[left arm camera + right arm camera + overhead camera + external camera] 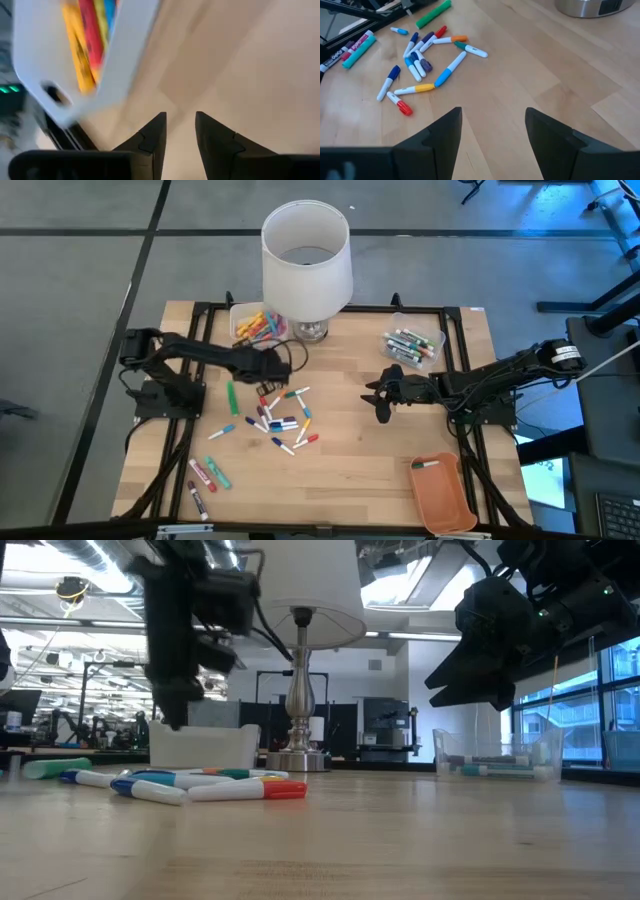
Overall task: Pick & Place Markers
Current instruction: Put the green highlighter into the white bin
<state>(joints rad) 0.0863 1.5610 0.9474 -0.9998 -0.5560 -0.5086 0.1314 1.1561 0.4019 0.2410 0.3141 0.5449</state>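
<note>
Several loose markers (282, 416) lie flat in a heap on the wooden table's middle, also seen in the right wrist view (422, 65) and the low view (190, 785). My left gripper (272, 370) hangs above the table between the heap and a white bin of markers (87, 45). It is open, with bare wood showing between its fingers (180, 117). My right gripper (382, 402) hovers right of the heap, open and holding nothing (492, 117). A green marker (232, 397) lies apart on the left.
A white-shaded lamp (305, 260) stands at the far middle. A clear bin of markers (412, 345) sits far right, and an orange tray (448, 502) holding one marker sits near right. A few markers (205, 477) lie near the front left.
</note>
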